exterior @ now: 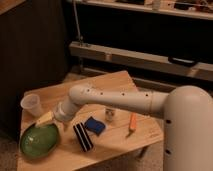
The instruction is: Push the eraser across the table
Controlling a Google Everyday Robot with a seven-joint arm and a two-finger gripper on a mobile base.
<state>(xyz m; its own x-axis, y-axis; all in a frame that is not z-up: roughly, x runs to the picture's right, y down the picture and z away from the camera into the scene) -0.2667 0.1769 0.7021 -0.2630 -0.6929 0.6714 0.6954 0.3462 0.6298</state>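
1. One clear cup and a green bowl stand at the left of the surface.
2. Claw hangs between bowl and eraser; it is open.
3. Eraser lies near the front edge, with the blue pad just beside it on the right.

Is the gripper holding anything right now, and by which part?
No, nothing. The gripper hovers between the green bowl and the eraser, which lies flat on the table beside it.
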